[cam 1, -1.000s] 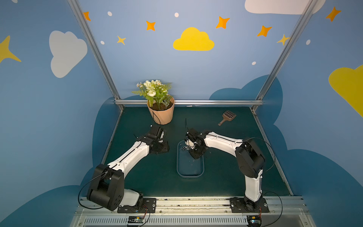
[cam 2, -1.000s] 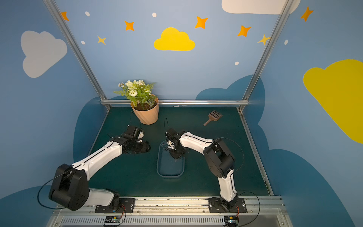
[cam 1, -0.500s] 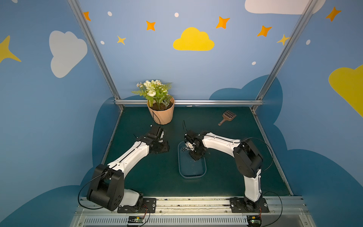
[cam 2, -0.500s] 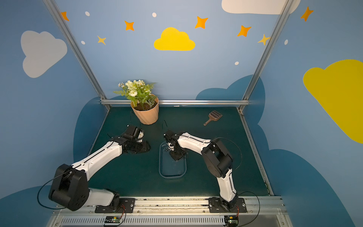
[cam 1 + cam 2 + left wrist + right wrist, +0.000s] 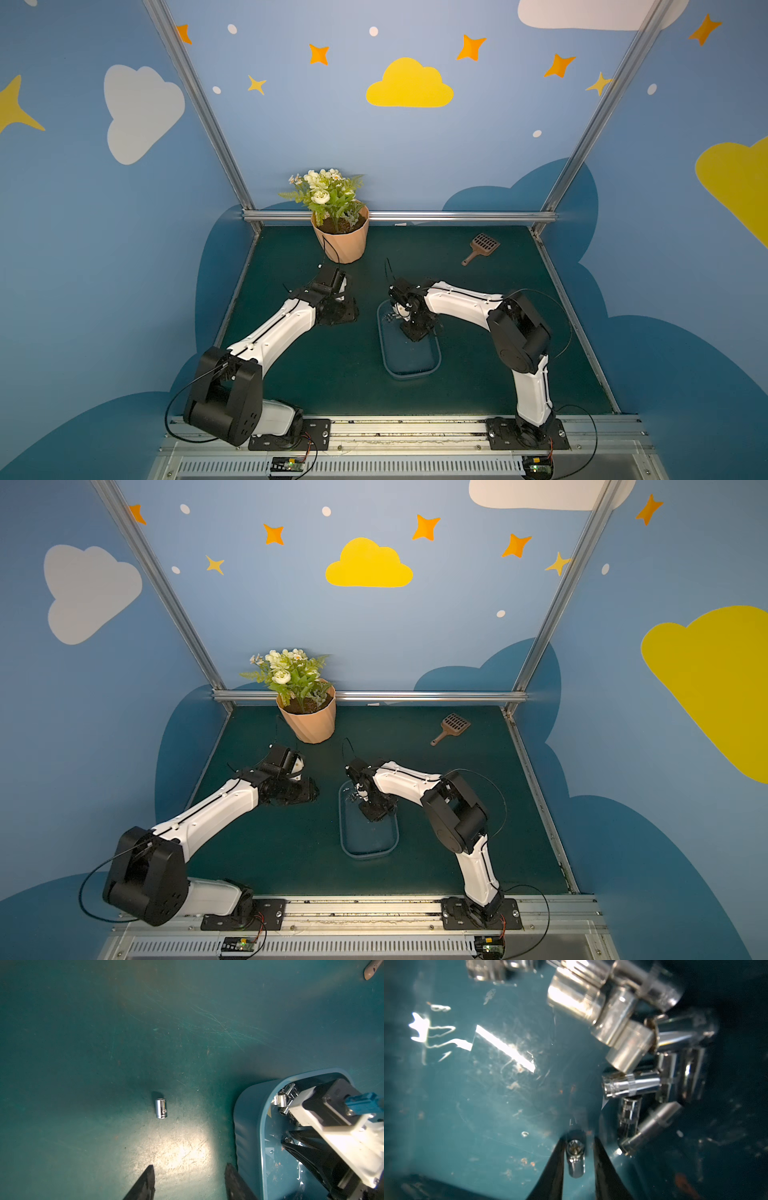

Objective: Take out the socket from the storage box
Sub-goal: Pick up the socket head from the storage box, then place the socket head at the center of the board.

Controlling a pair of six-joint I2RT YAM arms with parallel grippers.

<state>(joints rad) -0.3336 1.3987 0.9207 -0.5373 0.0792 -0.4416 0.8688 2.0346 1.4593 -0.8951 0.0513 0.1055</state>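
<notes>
The storage box [image 5: 409, 374], a shallow bluish tub, lies mid-table in both top views [image 5: 368, 854]. Several chrome sockets [image 5: 612, 1022] are piled at its far end. My right gripper [image 5: 577, 1140] reaches down inside the box [image 5: 415, 332]. Its jaws stand narrowly open around one small socket [image 5: 576, 1157] on the box floor, one finger touching it and a slim gap at the other. My left gripper [image 5: 189, 1167] hangs open and empty over the mat just beside the box wall [image 5: 249, 1105]. One socket [image 5: 161, 1108] lies loose on the mat ahead of it.
A peach flowerpot [image 5: 340, 245] with white flowers stands at the back, close behind my left wrist. A brown slotted scoop [image 5: 482, 247] lies at the back right. Metal frame rails run along the mat's back and sides.
My right gripper has shifted slightly inside the box and its jaws have narrowed around the small socket. The left arm has stayed still.
</notes>
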